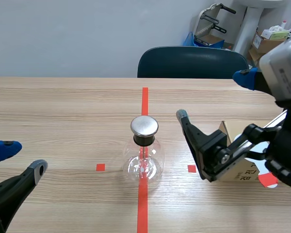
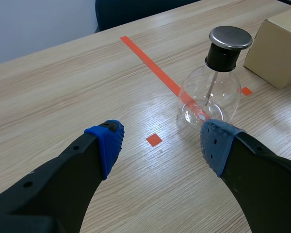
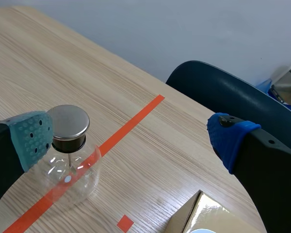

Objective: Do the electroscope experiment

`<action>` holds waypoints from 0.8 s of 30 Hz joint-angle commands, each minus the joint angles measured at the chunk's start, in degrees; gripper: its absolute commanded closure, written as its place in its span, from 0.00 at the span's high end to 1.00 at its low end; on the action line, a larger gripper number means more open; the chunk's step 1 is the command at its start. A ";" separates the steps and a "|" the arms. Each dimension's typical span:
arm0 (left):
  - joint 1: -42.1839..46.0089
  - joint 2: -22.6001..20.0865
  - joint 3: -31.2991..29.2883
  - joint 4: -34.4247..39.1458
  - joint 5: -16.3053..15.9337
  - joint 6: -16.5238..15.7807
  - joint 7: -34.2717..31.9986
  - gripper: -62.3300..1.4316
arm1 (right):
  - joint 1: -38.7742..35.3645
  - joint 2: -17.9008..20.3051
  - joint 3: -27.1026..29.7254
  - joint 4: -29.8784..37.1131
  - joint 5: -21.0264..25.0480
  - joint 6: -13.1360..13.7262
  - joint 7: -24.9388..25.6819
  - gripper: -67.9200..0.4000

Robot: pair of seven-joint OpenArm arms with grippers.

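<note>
Squarely at the centre of the scene frame stood the electroscope (image 1: pixel 144 150), upright on the wooden bench (image 1: pixel 63 107), on the orange-red tape line (image 1: pixel 142 208) that ran up the middle. It was a round-bellied flask of clear glass. Its neck was plugged by a black stopper and capped with a flat, dull-silver metal disc. A thin metal rod dropped from the stopper into the bulb, where bright glints lay on the glass.

The left jaws sat low in the lower left corner of the scene frame, partly open and holding nothing. One finger carried a blue pad (image 1: pixel 8 148) and the other a grey pad (image 1: pixel 37 170), both well apart from the flask. In the left wrist view the electroscope stood ahead of those jaws, beyond the grey-padded finger, with bare bench between.

The right jaws came in from the right edge of the scene frame and were wide apart and likewise empty. The finger with the grey-green pad (image 1: pixel 183 116) stood level with the metal disc, near its right side, with a gap showing between them. The blue-padded finger (image 1: pixel 245 77) hung farther off in the upper right.

A brown cardboard box (image 1: pixel 235 167) lay on the bench at the right of the scene frame, partly hidden behind the right arm. A dark teal chair (image 1: pixel 191 62) stood beyond the bench's far edge at upper centre, and cartons (image 1: pixel 269 41) were stacked in the upper right corner.
</note>
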 commanded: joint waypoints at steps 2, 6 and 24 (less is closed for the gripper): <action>-0.17 0.26 -0.59 1.40 -0.42 0.09 -0.81 0.60 | 0.70 -0.02 0.44 0.70 -0.46 -0.20 0.81 1.00; -0.17 0.26 -0.59 1.40 -0.42 0.09 -0.79 0.60 | 0.70 -0.02 0.44 0.70 -0.46 -0.20 0.04 1.00; -0.15 0.26 -0.59 1.40 -0.20 0.35 1.46 0.60 | -10.01 0.46 0.46 0.92 -34.47 -3.93 1.36 1.00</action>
